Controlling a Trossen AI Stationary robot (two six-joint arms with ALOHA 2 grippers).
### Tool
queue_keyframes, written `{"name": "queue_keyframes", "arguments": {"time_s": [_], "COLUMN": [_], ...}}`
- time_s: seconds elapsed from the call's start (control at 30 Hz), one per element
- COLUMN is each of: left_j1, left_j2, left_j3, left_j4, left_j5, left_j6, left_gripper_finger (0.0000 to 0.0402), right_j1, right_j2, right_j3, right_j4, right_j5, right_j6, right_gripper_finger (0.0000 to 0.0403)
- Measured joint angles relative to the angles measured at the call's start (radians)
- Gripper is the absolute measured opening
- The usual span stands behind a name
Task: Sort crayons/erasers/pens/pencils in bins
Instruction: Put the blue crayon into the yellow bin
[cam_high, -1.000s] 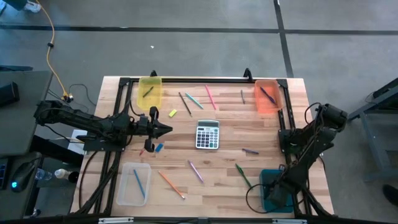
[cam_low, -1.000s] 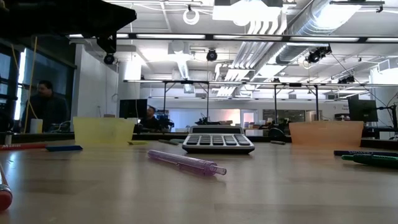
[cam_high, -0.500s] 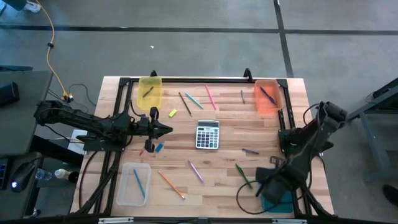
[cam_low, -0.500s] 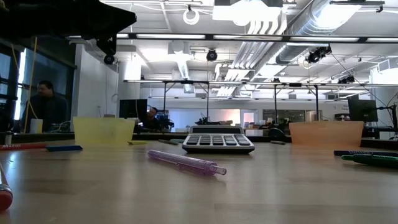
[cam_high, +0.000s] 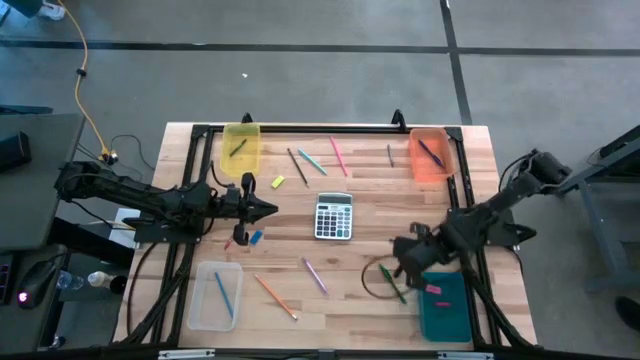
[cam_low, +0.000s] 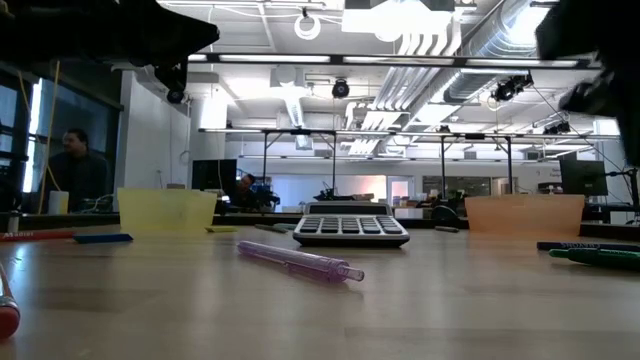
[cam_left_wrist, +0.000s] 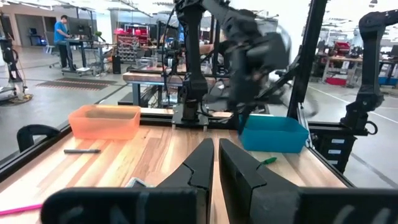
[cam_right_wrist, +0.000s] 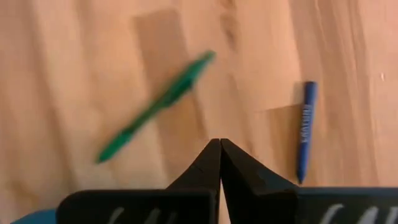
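Wooden table (cam_high: 360, 225) seen from above, with a bin at each corner and a grey calculator (cam_high: 334, 216) at centre; the right gripper (cam_high: 397, 247) hangs over the near right part of the table, just left of the teal bin (cam_high: 447, 311), its fingers pressed together and empty; below it, in the right wrist view, lie a green pen (cam_right_wrist: 155, 107) and a blue crayon (cam_right_wrist: 305, 129), apart from each other and from the fingertips; the teal bin holds a small pink eraser (cam_high: 433, 289).

The left gripper (cam_high: 272, 208) rests over the left middle of the table, pointing toward the calculator, its fingers nearly touching, nothing between them; near it, a yellow eraser (cam_high: 278, 181) on the far side and a blue eraser (cam_high: 256, 238) on the near side.

Yellow bin (cam_high: 241, 146) at far left, holding one dark stick; orange bin (cam_high: 431, 155) at far right, holding a dark pen (cam_high: 430, 152); clear bin (cam_high: 215, 295) at near left, holding a blue pencil (cam_high: 222, 293).

Loose on the table: an orange pencil (cam_high: 274, 296) and a purple pen (cam_high: 315, 275) near the front edge; a dark pen (cam_high: 297, 166), a green pencil (cam_high: 312, 162) and a pink pencil (cam_high: 338, 157) beyond the calculator; a blue crayon (cam_high: 402, 242) to the calculator's right.
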Motion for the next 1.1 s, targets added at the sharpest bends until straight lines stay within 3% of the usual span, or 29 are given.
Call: {"name": "queue_keyframes", "arguments": {"time_s": [0.27, 0.63, 1.1], "left_j1": [0.000, 0.000, 0.000], "left_j2": [0.000, 0.000, 0.000], "left_j3": [0.000, 0.000, 0.000], "left_j4": [0.000, -0.001, -0.003], "left_j5": [-0.003, -0.004, -0.006], "left_j6": [0.001, 0.002, 0.002], "left_gripper_finger": [0.0016, 0.0016, 0.0016], "right_j1": [-0.195, -0.249, -0.248], "right_j2": [-0.005, 0.002, 0.002], "right_j3": [-0.154, -0.219, -0.233], "right_j4": [0.050, 0.049, 0.080], "right_j5": [-0.030, -0.055, -0.063], "right_j6": [-0.067, -0.045, -0.066], "right_gripper_finger": [0.0011, 0.0115, 0.0082]}}
